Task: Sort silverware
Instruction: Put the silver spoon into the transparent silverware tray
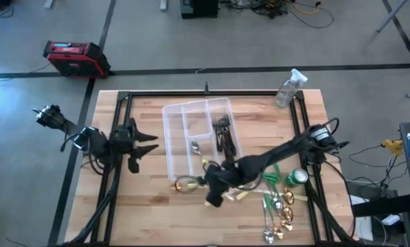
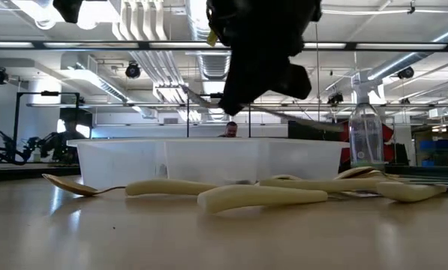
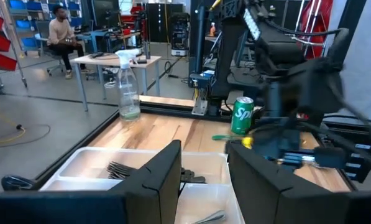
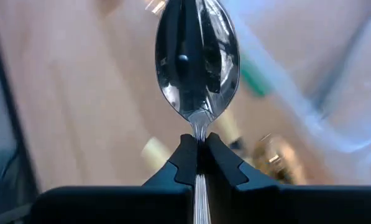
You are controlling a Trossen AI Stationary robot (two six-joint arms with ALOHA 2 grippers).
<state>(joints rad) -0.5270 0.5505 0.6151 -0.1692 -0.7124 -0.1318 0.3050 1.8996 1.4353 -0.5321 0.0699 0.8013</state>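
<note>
Right gripper (image 4: 197,152) clamped on a shiny silver spoon (image 4: 197,62), bowl pointing straight out, just off the near end of the clear tray (image 1: 169,137). Left gripper (image 1: 141,145) half-open, empty (parked left of the tray).

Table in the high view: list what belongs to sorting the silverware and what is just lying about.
Belongs to the job:
- silver spoon pinched in the right gripper
- loose cutlery pile
- dark forks in the clear tray
- cream-handled knives

Lying about:
- green can
- spray bottle
- red case on the floor
</note>
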